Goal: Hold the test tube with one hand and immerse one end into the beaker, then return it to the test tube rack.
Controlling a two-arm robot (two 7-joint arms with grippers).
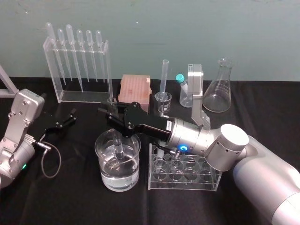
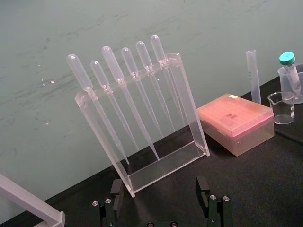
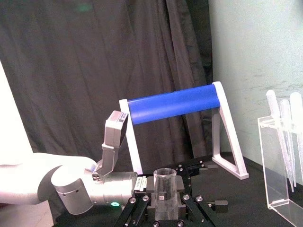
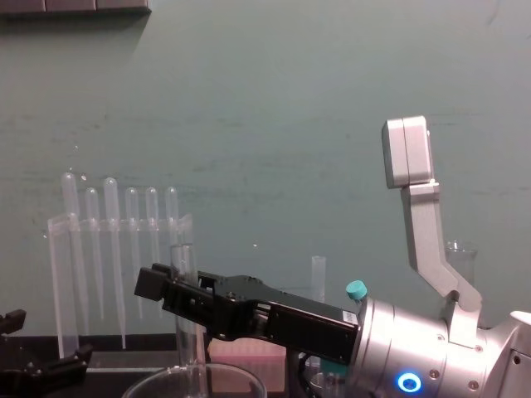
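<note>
Found the test tube (image 1: pixel 118 149) clamped in the right end effector (image 1: pixel 110 114): long, clear glass, held upright with the open lipped mouth on top. Saw the mouth standing just above the end effector and the lower end reaching down below it, inside the beaker (image 1: pixel 106 180). Found the beaker directly beneath the end effector: very wide, round, clear glass, thin-rimmed, upright, partly filled with clear liquid. Could not judge contact between tube tip and liquid.
</note>
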